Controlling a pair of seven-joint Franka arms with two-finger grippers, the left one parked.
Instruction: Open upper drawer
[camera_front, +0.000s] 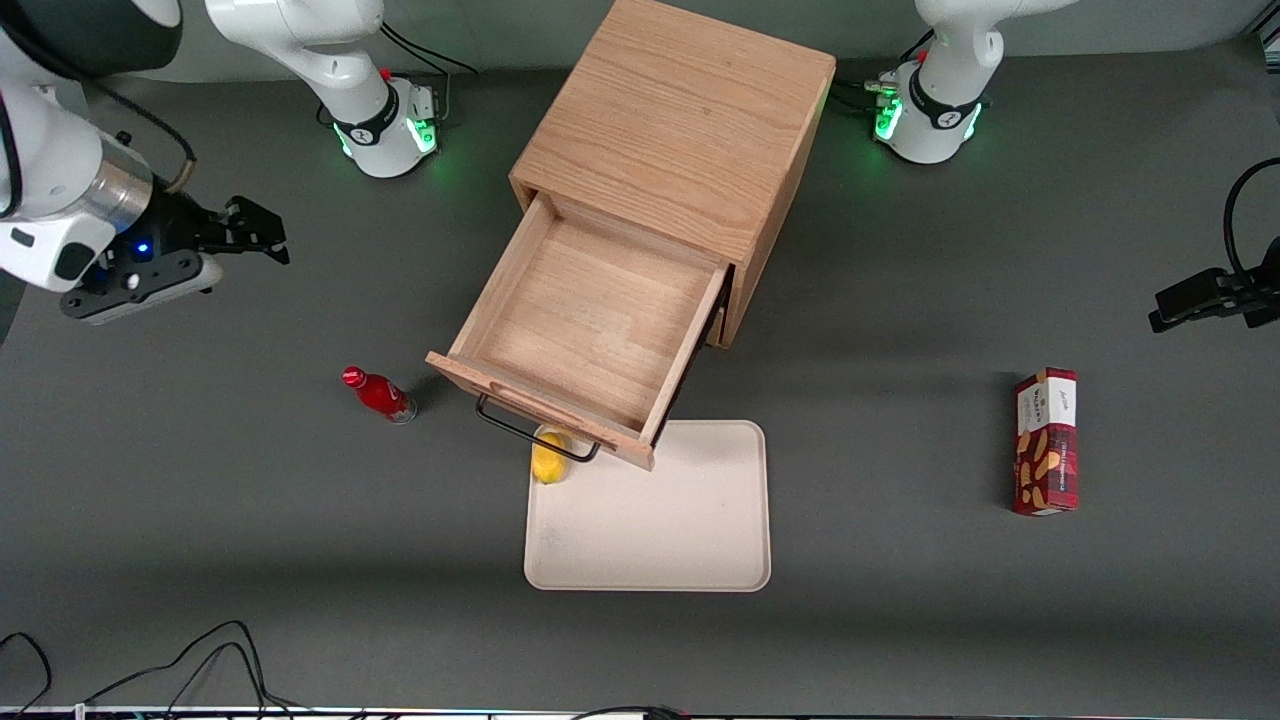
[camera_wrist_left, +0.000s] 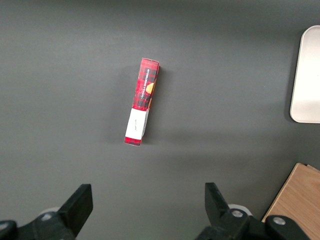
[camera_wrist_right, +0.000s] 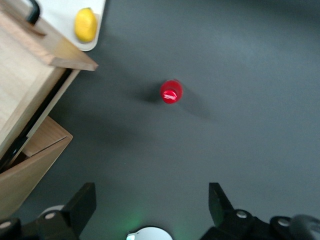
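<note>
Drawer (camera_front: 590, 335), the cabinet's (camera_front: 680, 120) upper one, stands pulled far out over the tray (camera_front: 690, 540), handle (camera_front: 535, 432) above a lemon (camera_front: 549, 462); job apparently done. Gripper (camera_front: 262, 235), jaws spread and empty, hangs well clear above the table, near a red bottle (camera_front: 380, 394).

The black two-fingered tool (camera_wrist_right: 150, 207) hangs over the dark grey bench (camera_wrist_right: 240, 75), its fingers (camera_wrist_right: 80, 205) spread wide with nothing between them. A small red bottle (camera_wrist_right: 171, 92) stands upright on the bench, well apart from the tool. Near it, the pale oak upper drawer (camera_wrist_right: 30, 60) juts out of the wooden cabinet (camera_wrist_right: 35, 160), pulled open. A yellow lemon (camera_wrist_right: 85, 25) lies on the cream tray (camera_wrist_right: 65, 12), near the drawer's front corner.
</note>
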